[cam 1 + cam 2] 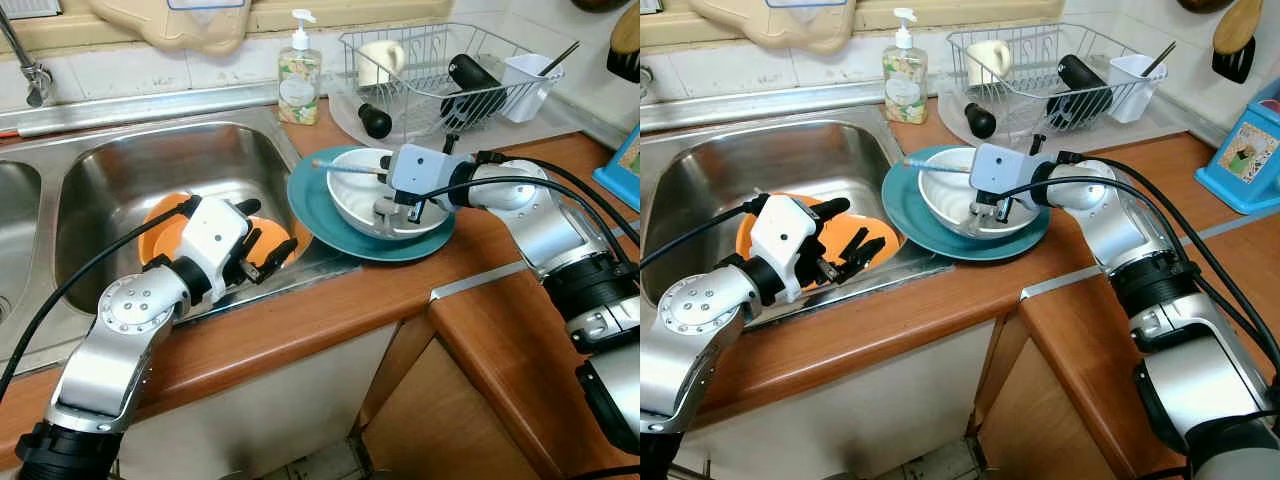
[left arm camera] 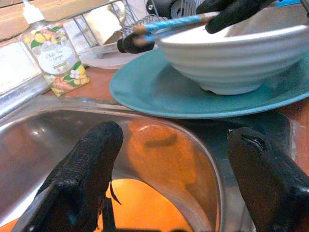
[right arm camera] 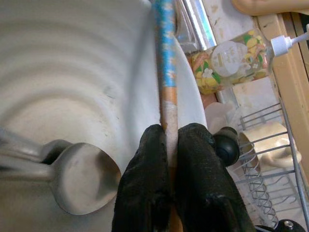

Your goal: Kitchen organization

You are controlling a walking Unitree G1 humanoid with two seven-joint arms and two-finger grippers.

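Right wrist view is showing the right gripper point(image 3: 169, 137) pinching a blue-patterned stick point(image 3: 164, 58) over the white bowl point(image 1: 375, 190), holding nearly still, while the left gripper point(image 1: 270, 255) is hanging open at the sink point(image 1: 100, 170) edge.

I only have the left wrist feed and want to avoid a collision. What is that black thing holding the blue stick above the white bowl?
Observer: The right pincer, shut on the blue-handled utensil.
Operator: Anything else inside the bowl?
Observer: A metal spoon lies in the white bowl.
Operator: What is the orange beneath my pincer?
Observer: An orange plate in the sink; your left pincer hovers open above it.
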